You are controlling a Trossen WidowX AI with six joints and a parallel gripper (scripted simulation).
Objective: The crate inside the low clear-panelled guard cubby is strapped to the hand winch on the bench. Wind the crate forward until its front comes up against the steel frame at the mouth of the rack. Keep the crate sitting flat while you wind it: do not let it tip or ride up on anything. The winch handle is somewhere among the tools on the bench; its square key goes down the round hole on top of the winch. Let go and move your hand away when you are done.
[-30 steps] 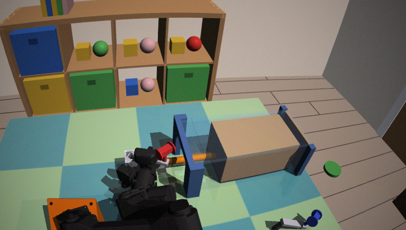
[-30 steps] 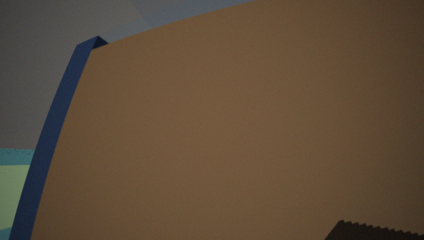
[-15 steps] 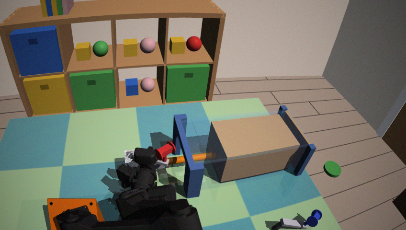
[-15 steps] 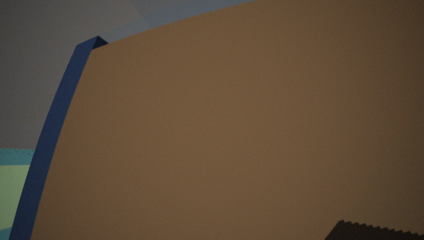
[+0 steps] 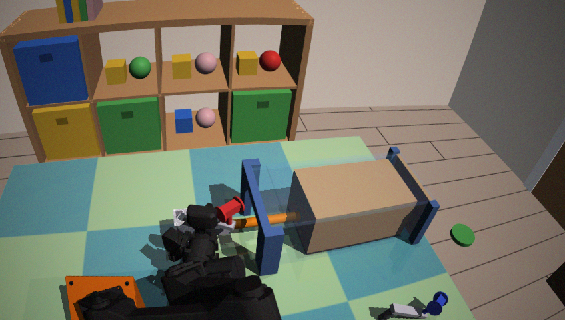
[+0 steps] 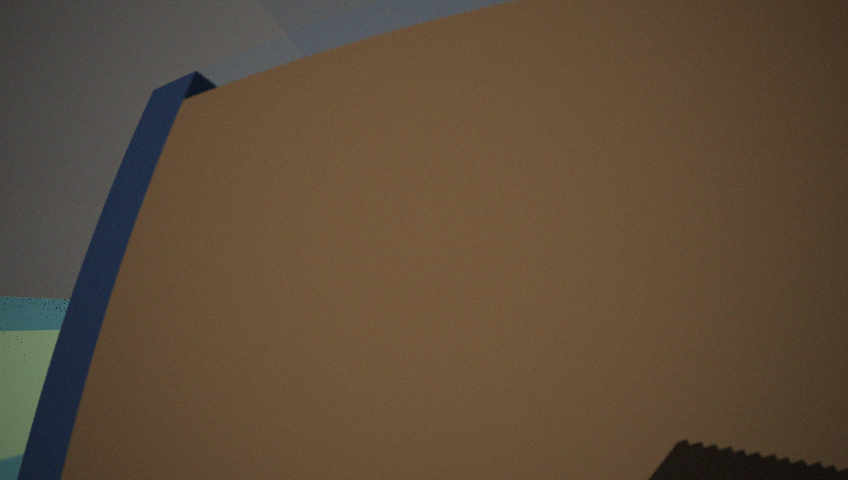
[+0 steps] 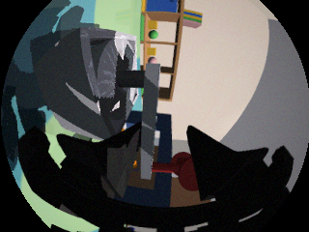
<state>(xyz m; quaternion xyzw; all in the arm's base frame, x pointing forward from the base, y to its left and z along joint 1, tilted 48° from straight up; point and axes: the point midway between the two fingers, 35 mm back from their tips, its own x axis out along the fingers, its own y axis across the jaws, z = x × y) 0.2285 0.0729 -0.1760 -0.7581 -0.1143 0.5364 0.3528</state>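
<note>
The brown crate point(image 5: 356, 190) point(image 6: 446, 237) sits flat in the clear-panelled cubby, with a gap between its front and the blue steel frame point(image 5: 250, 198) at the mouth. An orange rod point(image 5: 273, 219) runs from the winch point(image 5: 180, 217) point(image 7: 103, 63) through the frame to the crate. The handle's grey bar point(image 7: 151, 101) stands over the winch with its key end towards the winch top; how deep the key sits is hidden. Its red knob point(image 5: 230, 210) point(image 7: 181, 169) shows near the right finger. My gripper point(image 7: 166, 127) is part open, fingers either side of bar and knob, not clamped.
Another handle with a blue knob point(image 5: 436, 304) lies at the bench's front right. An orange plate point(image 5: 98, 283) is at the front left beside the black arm point(image 5: 222, 293). A green disc point(image 5: 462, 235) lies on the floor. A shelf point(image 5: 190, 17) stands behind the bench.
</note>
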